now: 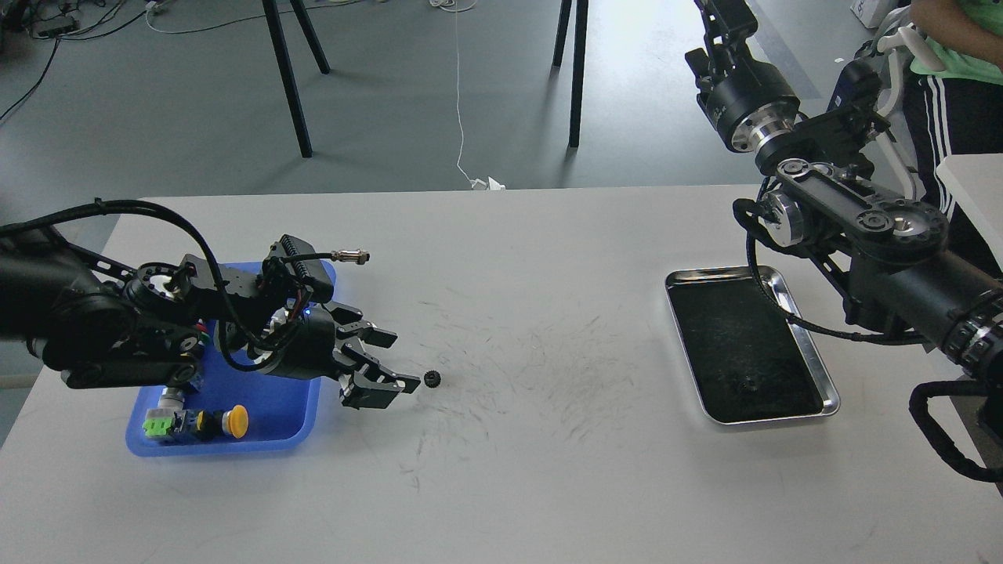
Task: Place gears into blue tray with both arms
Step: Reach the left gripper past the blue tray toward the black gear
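Observation:
A small black gear (432, 379) lies on the white table, right of the blue tray (235, 445). My left gripper (394, 363) is low over the table at the tray's right edge, open, with its fingertips just left of the gear and nothing between them. In the silver tray, a small dark round piece (748, 383) that looks like another gear rests near the front. My right gripper (725, 19) is raised high at the back right. Its fingers are cut off by the top edge of the view.
Several coloured push-button switches (196, 423) lie in the blue tray's front left. The silver metal tray (815, 368) with a dark inside sits at the right. A person in green (952, 47) stands at the far right, by a second white table (975, 176).

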Controlling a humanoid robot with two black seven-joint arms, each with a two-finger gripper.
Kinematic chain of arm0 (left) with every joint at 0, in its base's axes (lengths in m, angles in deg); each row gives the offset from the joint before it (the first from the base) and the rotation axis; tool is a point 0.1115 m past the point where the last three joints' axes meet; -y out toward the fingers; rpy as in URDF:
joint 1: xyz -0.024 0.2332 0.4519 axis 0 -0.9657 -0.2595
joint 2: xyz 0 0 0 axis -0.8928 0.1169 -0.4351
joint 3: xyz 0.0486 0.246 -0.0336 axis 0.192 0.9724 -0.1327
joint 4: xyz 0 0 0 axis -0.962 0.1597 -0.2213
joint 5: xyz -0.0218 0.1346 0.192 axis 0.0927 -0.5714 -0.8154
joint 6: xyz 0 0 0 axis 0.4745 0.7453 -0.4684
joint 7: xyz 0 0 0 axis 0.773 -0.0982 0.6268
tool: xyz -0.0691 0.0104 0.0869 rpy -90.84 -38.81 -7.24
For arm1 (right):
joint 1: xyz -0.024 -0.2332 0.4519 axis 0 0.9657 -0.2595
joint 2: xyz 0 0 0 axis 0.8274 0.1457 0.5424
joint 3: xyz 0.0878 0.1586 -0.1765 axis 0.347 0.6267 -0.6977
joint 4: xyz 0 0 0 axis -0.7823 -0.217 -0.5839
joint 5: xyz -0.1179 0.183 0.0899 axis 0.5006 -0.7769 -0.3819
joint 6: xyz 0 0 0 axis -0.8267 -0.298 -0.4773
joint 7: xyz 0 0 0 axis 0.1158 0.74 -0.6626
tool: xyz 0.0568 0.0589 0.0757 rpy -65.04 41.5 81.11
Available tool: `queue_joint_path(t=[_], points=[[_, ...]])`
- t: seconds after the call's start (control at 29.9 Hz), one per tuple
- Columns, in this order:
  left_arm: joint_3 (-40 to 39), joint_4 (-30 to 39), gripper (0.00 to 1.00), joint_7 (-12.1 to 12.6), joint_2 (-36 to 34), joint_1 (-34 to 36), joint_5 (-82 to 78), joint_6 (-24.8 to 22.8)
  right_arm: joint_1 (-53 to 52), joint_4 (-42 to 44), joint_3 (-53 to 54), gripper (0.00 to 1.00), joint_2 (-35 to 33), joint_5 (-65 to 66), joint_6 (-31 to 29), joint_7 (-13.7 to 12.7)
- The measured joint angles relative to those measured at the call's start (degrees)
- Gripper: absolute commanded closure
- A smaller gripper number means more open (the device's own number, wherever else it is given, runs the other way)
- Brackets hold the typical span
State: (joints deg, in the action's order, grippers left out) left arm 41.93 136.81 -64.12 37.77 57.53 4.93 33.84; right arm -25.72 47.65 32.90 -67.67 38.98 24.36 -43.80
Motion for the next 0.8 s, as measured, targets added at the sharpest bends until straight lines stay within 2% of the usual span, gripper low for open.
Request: queue_joint_path(t=[0.07,0.13,0.17,0.53,0.8], points=[[0.0,-0.2,0.25,0.0,0.5,-0.2,0.0,0.0,0.8,0.1,1.0,0.04,-0.1,0.0,0.0,0.0],[0.0,-0.6,0.43,0.0,0.8,-0.2,0.0,0.0,1.5,0.1,1.7,0.04,-0.1,0.0,0.1,0.0],[0.1,-1.1,0.45,0.0,0.9,-0.3,0.0,0.0,1.7,0.1,2.0,0.04,-0.1,0.0,0.1,0.0],[0.1,-5.6,0.44,0.0,3.6,-3.7,0.4,-0.3,2.0,0.2,2.2,0.04,-0.1,0.0,0.0,-0.1],[0.2,-5.4,0.3,0.0,3.8,-3.5,0.4,-0.8,2.6,0.2,2.1,0.04,-0.1,0.0,-0.2,0.0]])
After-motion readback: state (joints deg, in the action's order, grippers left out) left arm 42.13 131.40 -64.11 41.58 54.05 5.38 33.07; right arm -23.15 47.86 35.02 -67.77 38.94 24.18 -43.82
